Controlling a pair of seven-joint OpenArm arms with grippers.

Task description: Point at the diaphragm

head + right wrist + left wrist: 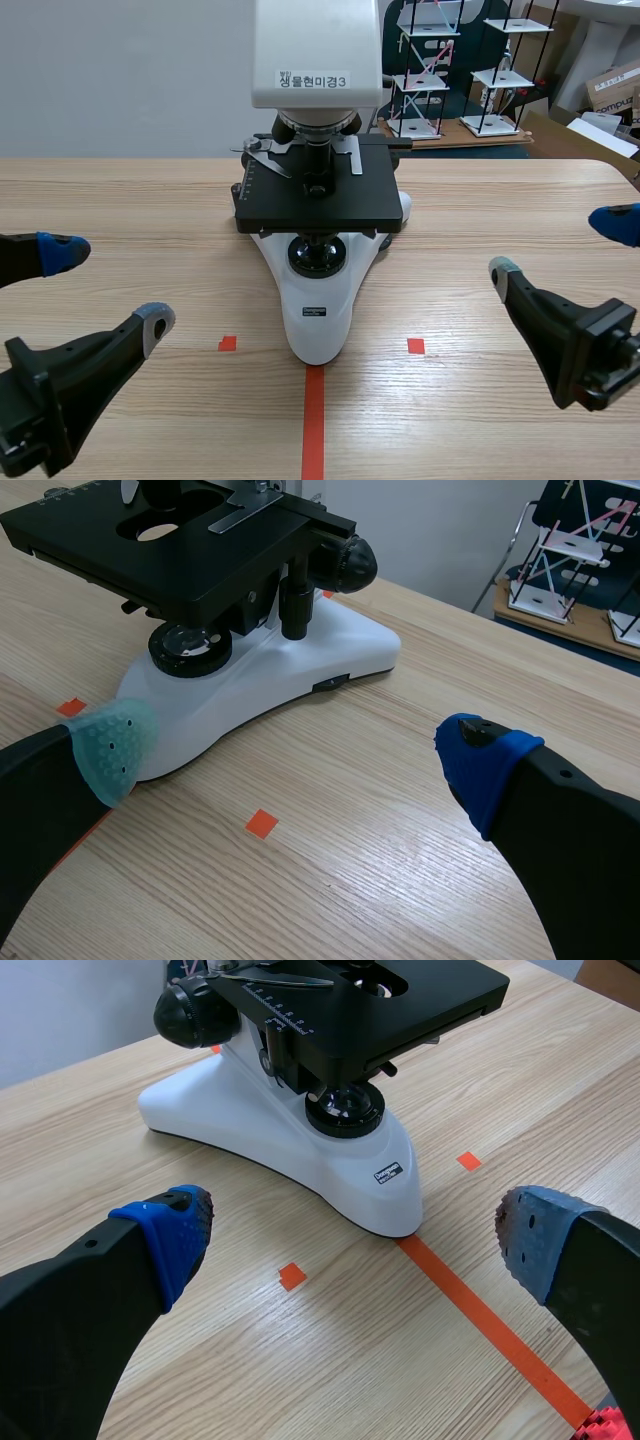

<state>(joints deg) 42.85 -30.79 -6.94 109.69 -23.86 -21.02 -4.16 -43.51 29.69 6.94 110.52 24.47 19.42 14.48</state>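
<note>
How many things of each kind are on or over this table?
Microscope: 1
Robot arms: 2, left arm and right arm
Total: 3

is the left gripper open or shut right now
Open: the left gripper has its fingers wide apart, gripping nothing.

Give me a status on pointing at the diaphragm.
Done: nothing visible yet. In hand: the left end effector and right end effector sit open, low over the light wooden table, either side of the white-and-black microscope, touching nothing. Left: one must aim under the black rectangular stage, where the diaphragm would sit; it is not clearly visible here.
</note>
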